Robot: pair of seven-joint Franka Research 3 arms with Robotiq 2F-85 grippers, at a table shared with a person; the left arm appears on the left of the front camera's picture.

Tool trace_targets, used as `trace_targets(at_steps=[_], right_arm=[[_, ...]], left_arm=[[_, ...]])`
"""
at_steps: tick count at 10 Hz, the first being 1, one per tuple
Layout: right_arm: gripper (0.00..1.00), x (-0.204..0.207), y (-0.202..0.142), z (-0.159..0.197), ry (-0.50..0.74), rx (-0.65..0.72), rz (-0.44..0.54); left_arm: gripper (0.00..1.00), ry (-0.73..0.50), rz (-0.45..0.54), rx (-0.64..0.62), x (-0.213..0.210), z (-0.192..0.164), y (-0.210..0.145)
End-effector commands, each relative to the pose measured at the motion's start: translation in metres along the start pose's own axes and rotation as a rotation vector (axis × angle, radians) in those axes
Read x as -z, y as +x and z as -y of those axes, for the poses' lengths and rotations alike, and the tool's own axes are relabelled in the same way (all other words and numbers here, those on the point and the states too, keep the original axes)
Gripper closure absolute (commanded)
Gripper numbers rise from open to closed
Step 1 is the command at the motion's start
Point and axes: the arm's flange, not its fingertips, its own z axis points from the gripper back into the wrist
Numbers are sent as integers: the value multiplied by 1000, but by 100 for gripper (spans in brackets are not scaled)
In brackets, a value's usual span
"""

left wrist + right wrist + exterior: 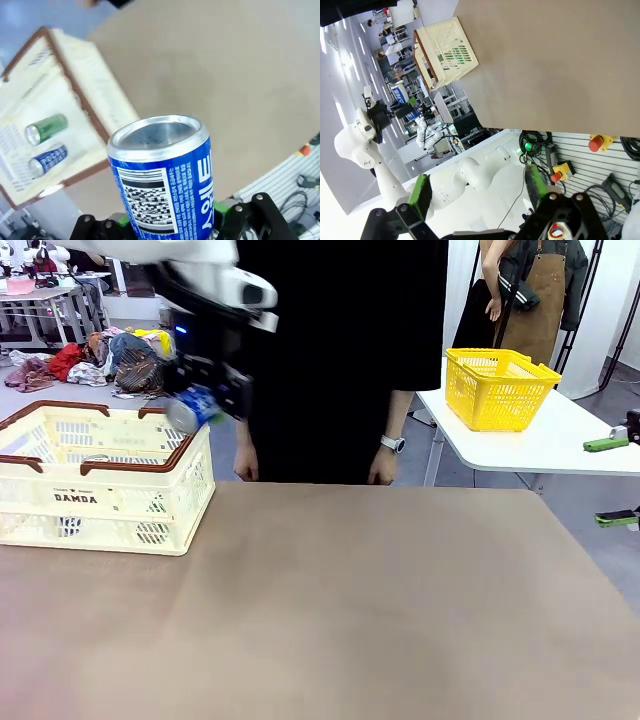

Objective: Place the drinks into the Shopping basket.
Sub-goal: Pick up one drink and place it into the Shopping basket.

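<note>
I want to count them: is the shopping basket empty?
No. The Shopping basket holds a green can and a blue can, both lying down.

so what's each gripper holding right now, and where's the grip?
Left gripper is shut on a blue can, clamped across its lower body, silver top free. Right gripper is open, holding nothing.

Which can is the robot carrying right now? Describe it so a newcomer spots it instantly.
Find the cream shopping basket at the table's left. Above its right rim, the left gripper is shut on a blue can with white lettering. The green can and other blue can lie inside the basket.
</note>
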Motion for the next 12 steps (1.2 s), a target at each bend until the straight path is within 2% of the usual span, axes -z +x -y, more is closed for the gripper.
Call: trace_targets(at_steps=[1, 2, 3, 6, 9, 12], right_arm=[[0, 0, 0, -4, 28, -8, -5], [0, 0, 0, -4, 28, -8, -5], [0, 0, 0, -4, 28, -8, -5], [0, 0, 0, -4, 28, -8, -5], [0, 0, 0, -4, 28, -8, -5], [0, 0, 0, -4, 28, -8, -5]], left_arm=[[100, 0, 43, -79, 26, -34, -22], [100, -26, 70, -149, 39, -70, -26], [100, -7, 38, -273, 56, -96, -25], [100, -42, 38, -464, 107, -157, -31], [100, -77, 74, -507, 112, -191, -32], [100, -105, 86, -457, 113, -214, -16]])
